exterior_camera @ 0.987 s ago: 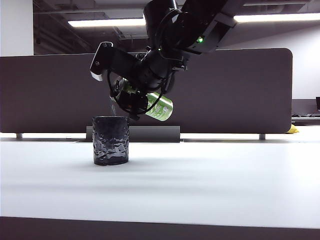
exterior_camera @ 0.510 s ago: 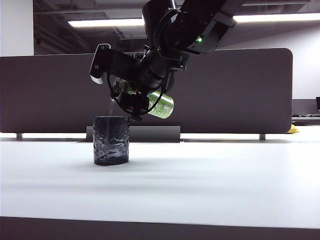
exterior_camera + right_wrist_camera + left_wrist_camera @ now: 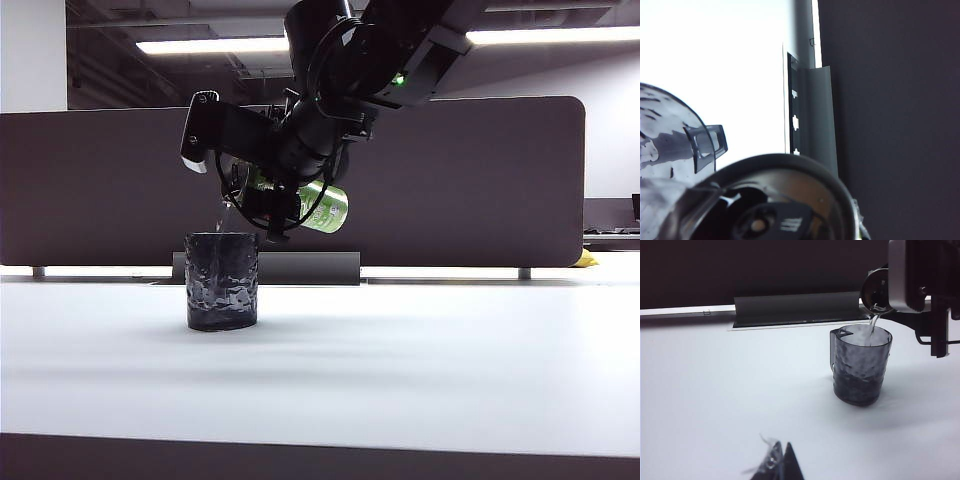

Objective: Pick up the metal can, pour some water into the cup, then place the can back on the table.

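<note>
Now | right gripper (image 3: pixel 272 198) clamps tilted metal can (image 3: pixel 322 208) | water stream (left-wrist view best) enters cup (image 3: pixel 861 369) | left gripper (image 3: pixel 780 465) unclear

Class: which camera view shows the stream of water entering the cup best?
The left wrist view: the stream falls clear from the can into the cup. The exterior view shows only a faint streak. The right wrist view shows can top and cup rim, no distinct stream.

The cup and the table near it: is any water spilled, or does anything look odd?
Nothing stands out. The right claw holds the metal can tilted above the cup, and a thin stream falls inside the rim. The table around it shows no puddle.
</note>
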